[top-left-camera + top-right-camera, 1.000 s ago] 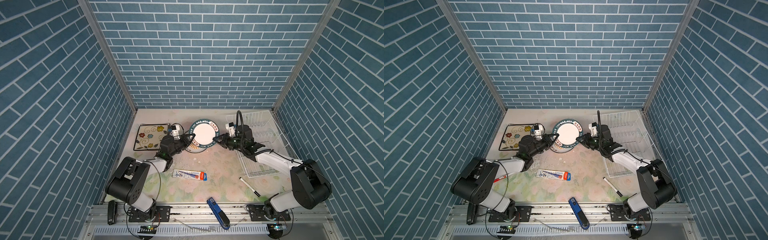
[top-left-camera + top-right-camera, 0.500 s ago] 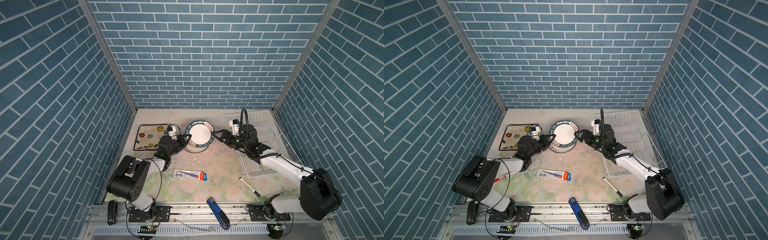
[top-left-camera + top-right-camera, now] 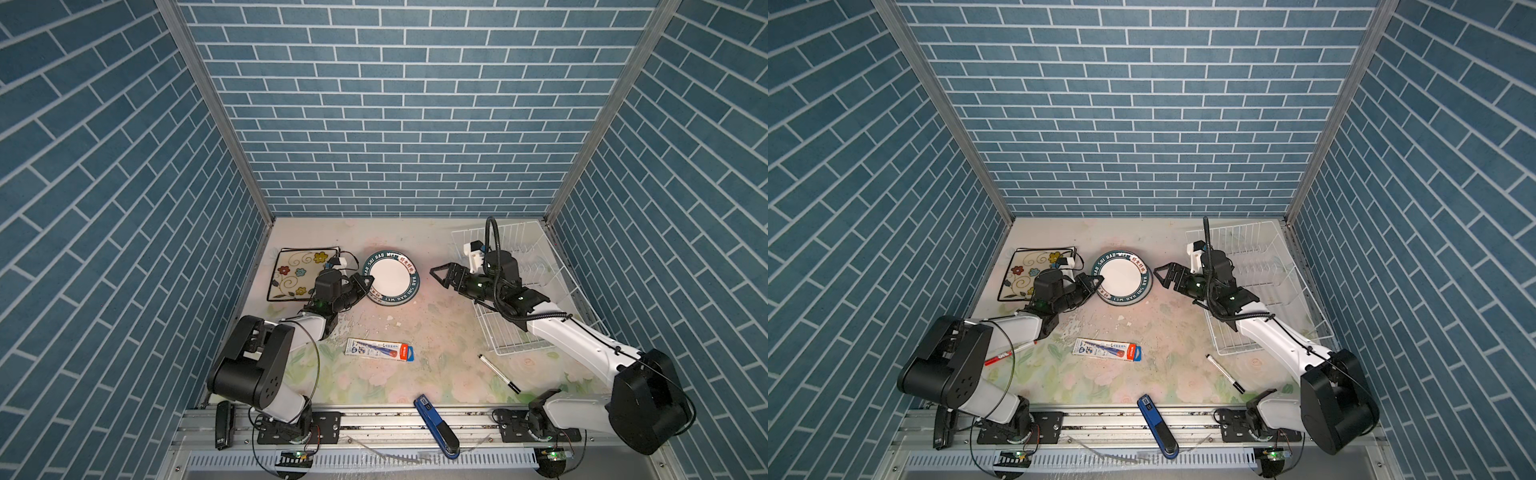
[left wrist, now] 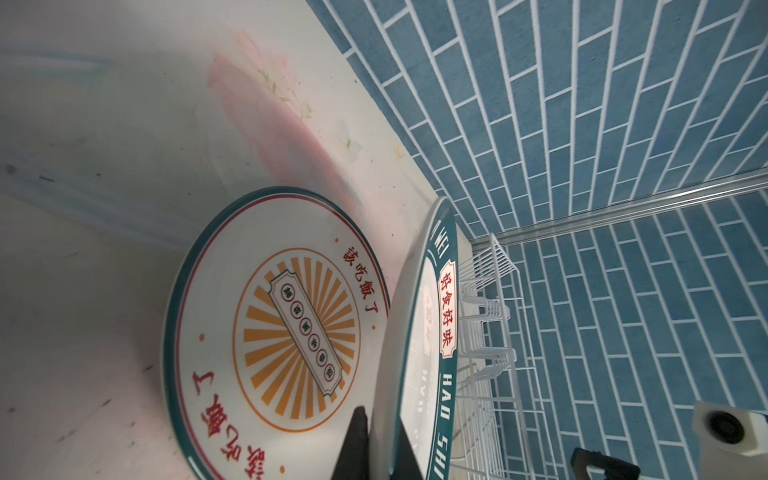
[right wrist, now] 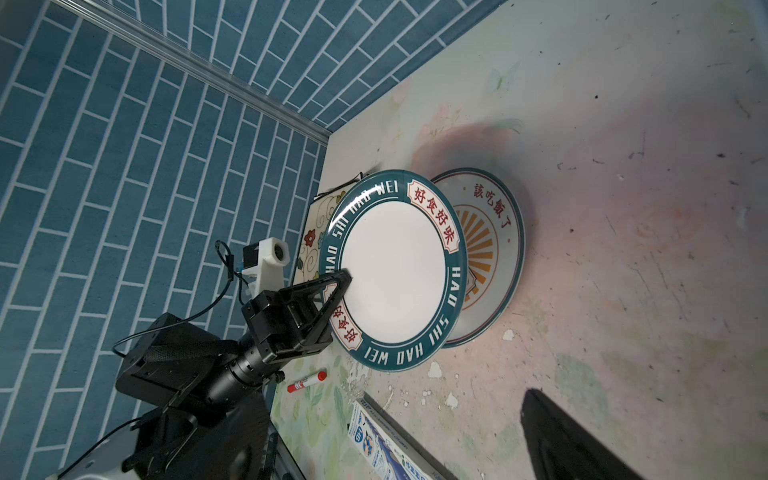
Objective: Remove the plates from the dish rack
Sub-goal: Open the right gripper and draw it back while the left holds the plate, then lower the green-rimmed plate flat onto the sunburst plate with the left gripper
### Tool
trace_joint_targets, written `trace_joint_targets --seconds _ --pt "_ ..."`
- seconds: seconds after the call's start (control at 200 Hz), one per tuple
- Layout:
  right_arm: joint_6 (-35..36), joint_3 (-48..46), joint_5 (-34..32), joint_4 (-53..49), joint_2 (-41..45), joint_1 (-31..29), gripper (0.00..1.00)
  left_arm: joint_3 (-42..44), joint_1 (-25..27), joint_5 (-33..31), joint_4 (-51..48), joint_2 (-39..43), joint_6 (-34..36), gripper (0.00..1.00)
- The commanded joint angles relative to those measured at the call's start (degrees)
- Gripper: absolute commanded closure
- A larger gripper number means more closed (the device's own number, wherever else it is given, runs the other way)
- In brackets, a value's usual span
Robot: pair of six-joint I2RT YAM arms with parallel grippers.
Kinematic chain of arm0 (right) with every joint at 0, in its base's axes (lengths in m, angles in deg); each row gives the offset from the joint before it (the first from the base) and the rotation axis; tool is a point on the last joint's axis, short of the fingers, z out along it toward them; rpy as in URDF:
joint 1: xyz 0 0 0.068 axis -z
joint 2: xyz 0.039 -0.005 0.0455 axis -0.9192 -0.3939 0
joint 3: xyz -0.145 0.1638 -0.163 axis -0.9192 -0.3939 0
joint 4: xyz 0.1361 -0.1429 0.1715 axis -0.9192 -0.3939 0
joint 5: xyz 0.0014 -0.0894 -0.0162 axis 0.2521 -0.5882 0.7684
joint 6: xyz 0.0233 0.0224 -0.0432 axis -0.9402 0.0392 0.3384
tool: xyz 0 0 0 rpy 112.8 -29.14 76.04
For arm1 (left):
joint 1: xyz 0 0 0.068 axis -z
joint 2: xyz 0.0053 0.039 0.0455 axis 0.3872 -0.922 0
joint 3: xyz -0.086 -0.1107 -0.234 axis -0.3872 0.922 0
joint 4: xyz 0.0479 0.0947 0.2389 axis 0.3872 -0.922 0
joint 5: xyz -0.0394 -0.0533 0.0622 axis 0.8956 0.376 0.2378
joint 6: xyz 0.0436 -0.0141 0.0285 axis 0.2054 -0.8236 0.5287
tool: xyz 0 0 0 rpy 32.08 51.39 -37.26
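A round white plate with a teal lettered rim tilts over a second round plate with an orange sunburst lying on the table. My left gripper is shut on the tilted plate's near-left rim. My right gripper stands open and holds nothing, a short gap right of that plate. A square flowered plate lies flat at the back left. The white wire dish rack sits at the back right, its prongs bare.
A pencil box lies mid-table, a black pen near the rack's front corner, a red marker under the left arm. A blue stapler and a black stapler rest on the front rail. Brick walls enclose three sides.
My right gripper opened, let go of the teal-rimmed plate and drew back to the right. The left gripper keeps the plate, which has moved slightly left and lower.
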Motion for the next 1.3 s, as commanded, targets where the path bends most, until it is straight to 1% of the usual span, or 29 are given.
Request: trace_joint_targets --seconds 0.0,0.195,0.405,0.58,0.65,1.296 --pt "3.4 2.2 -1.3 -1.9 0.5 0.1 0.04 -2.7 -0.4 -2.0 -4.8 1.6 5.6 1.0" --pt "4.2 2.5 -0.9 -2.2 0.1 0.3 0.04 -4.9 -1.0 -0.9 -5.3 -1.1 5.6 1.0" --pt "4.1 2.6 -0.6 -3.3 1.7 0.3 0.05 -6.9 -1.4 -0.3 -5.3 -3.9 5.6 1.0" --pt "5.6 2.7 -2.3 -5.4 2.4 0.4 0.04 -7.4 -1.6 0.5 -5.3 -6.7 5.2 1.0" --pt "6.0 2.8 -2.1 -5.5 2.2 0.3 0.04 -9.1 -1.6 0.6 -5.1 -7.6 4.9 1.0" --pt "6.7 3.4 0.5 -5.9 0.2 0.3 0.05 -10.8 -1.6 1.4 -4.4 -11.9 4.8 1.0"
